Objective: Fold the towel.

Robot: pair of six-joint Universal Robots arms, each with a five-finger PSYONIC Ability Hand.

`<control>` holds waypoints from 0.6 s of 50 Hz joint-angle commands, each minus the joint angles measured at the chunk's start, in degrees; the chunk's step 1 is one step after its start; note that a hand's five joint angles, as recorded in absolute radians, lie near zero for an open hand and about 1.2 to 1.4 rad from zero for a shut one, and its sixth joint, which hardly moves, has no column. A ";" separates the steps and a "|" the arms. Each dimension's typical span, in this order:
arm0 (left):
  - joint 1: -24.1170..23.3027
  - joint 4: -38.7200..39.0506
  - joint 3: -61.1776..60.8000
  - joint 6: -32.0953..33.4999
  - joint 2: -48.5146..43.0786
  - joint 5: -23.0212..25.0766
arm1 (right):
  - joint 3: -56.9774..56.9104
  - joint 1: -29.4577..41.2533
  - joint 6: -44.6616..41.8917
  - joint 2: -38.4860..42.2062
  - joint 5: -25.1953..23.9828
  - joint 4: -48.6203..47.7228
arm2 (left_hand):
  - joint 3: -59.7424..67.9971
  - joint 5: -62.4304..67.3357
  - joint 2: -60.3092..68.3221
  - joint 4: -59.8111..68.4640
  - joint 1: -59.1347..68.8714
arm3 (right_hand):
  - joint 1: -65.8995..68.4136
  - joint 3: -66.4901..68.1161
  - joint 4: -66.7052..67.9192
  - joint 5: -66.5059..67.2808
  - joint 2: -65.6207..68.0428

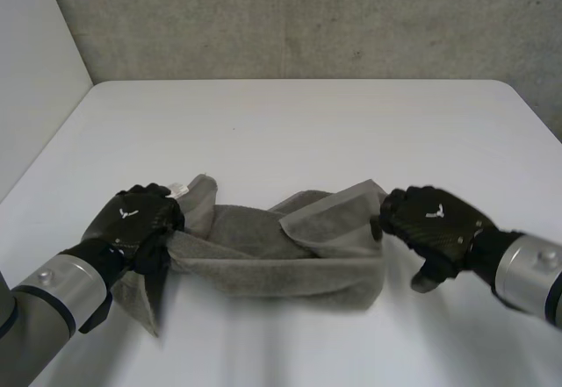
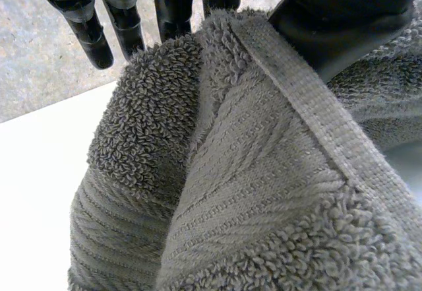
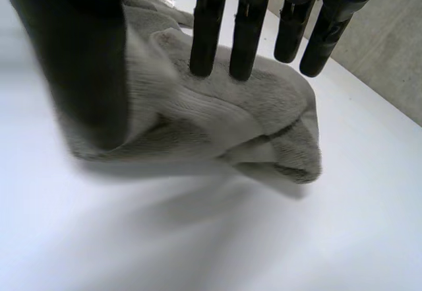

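Pinched the left end of the grey towel (image 1: 263,248) with left hand (image 1: 136,216) thumb and fingers. Had right hand (image 1: 435,220) in the air just off its right end, fingers straight, not gripping. Had towel bunched on white table (image 1: 290,132).

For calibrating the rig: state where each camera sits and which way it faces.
Head view: behind, between the arms, looking down at the white table; left hand and right hand show.
Left wrist view: on that wrist, along the palm; its fingers pinch the grey terry towel.
Right wrist view: on that wrist, along its palm, at the towel's other end; own hand shows.
Shared: all three see the towel.
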 commanded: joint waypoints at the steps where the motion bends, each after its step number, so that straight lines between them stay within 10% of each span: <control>1: -0.12 0.01 1.46 -0.09 -0.93 0.05 | -13.44 2.70 1.96 0.79 0.09 2.97 | -2.98 3.81 6.93 -3.36 5.81 | -20.21 -2.49 -4.37 -19.31 -21.99; 12: -1.35 0.01 0.31 -0.18 -0.85 0.05 | -29.81 15.01 0.65 16.43 0.61 7.37 | -2.98 3.81 6.93 -3.36 5.81 | -17.44 -2.49 -4.37 -16.54 -19.22; 30: -1.62 0.54 -1.88 -0.18 -0.76 -0.04 | -42.64 22.83 -28.60 37.43 8.77 12.91 | -2.98 3.81 6.93 -3.36 5.81 | -9.20 -2.49 -4.37 -8.30 -10.98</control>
